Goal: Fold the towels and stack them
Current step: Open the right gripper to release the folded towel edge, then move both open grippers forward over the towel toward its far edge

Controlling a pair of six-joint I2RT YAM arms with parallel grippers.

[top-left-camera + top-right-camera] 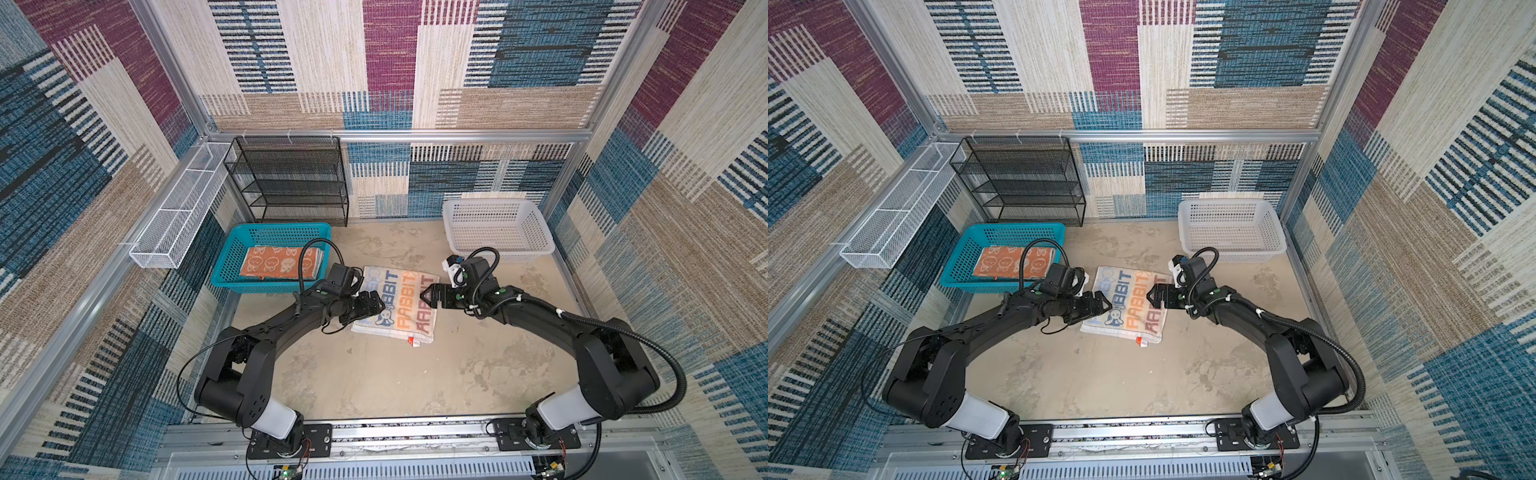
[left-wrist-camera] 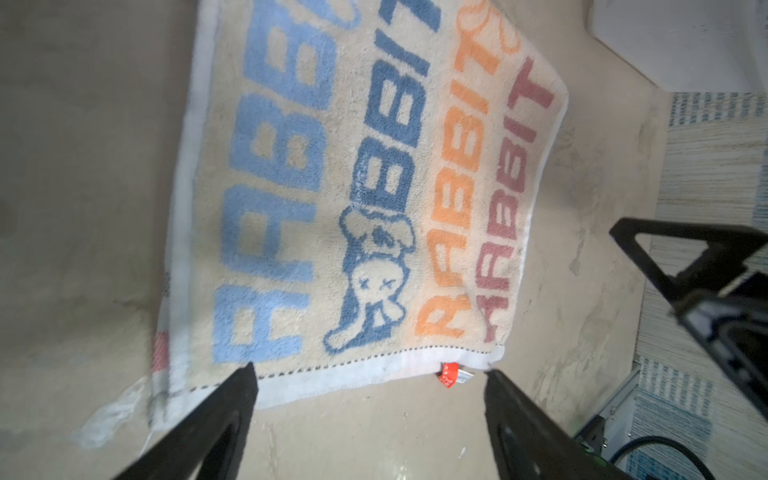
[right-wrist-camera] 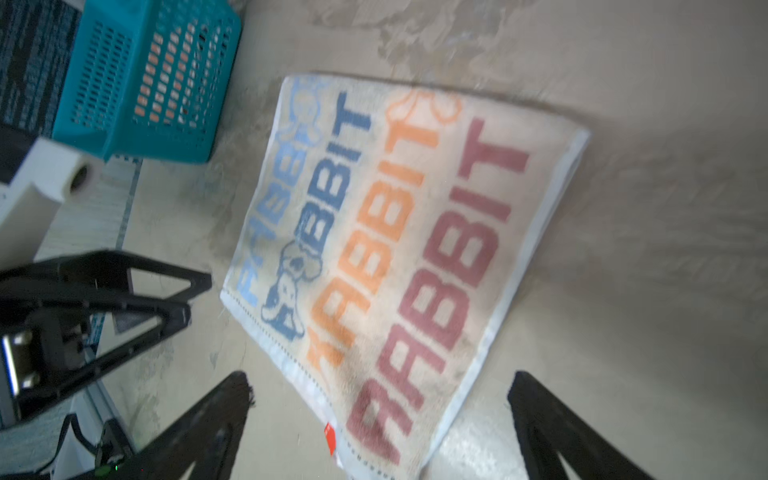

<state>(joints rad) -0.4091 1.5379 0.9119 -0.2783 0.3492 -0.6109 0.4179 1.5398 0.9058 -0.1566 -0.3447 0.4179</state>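
Towel of whitish terry with coloured RABBIT lettering lies folded on the beige table, long axis running near to far. Left pincer hovers over its left edge, right pincer over its right. Both gape empty, equally near.

text: "RABBIT" — four rows | on: whitish towel | red tag — unreadable
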